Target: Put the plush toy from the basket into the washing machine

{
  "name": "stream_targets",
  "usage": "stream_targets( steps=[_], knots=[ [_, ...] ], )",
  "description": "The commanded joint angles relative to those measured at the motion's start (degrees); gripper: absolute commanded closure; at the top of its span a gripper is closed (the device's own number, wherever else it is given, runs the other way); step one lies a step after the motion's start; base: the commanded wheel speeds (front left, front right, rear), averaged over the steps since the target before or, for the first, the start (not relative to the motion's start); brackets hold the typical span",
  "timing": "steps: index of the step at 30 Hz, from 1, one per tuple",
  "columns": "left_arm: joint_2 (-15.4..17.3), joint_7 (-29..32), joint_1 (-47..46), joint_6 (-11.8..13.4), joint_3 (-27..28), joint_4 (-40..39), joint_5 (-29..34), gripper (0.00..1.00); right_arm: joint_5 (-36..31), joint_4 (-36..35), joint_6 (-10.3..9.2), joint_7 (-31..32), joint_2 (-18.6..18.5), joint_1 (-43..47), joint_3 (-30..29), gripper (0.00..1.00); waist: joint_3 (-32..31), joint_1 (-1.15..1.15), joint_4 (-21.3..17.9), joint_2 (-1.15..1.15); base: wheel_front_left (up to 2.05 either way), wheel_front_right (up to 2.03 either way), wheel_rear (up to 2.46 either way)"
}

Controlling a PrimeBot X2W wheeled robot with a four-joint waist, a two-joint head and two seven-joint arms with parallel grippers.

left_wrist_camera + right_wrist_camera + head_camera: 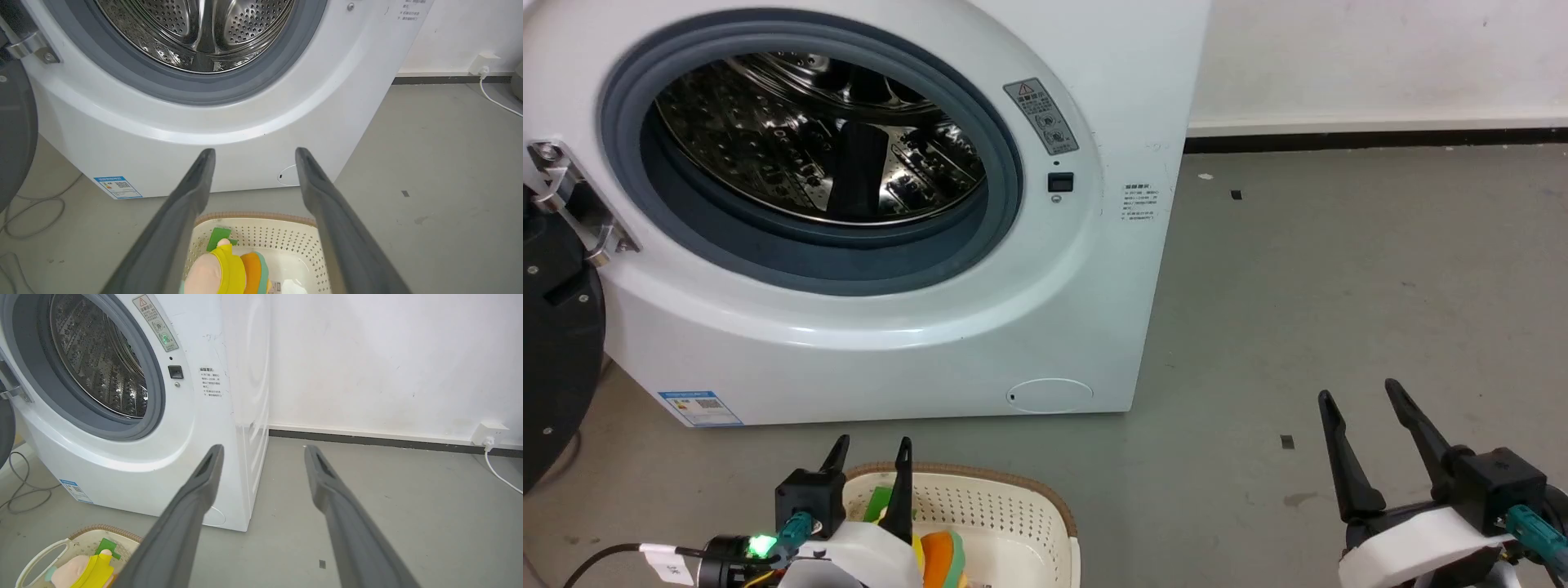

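Just above basket (pixel 1006 508): L gripper (pixel 872 445).

Basket (pixel 1013 506) half beyond bottom edge

White washing machine (pixel 890 327), grey ring (pixel 833 276); cream perforated basket (pixel 1013 506); pink, yellow, orange plush toy (pixel 229 269)

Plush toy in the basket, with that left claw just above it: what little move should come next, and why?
Probably lower the left gripper onto the plush toy: its fingers are open, and the toy lies in the basket beneath it, not yet gripped. The washing machine stands open.
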Motion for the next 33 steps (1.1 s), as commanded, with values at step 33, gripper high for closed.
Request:
stream_targets(
  steps=[33],
  knots=[
    [4.1, -2.1, -10.5, -2.2, -4.2, 25.9, -4.5, 0.0, 4.0, -2.8, -0.02, -4.2, 0.0, -3.1, 0.2, 0.0, 10.9, 0.0, -5.2, 0.0, 0.0, 0.0, 0.0]
  ],
)
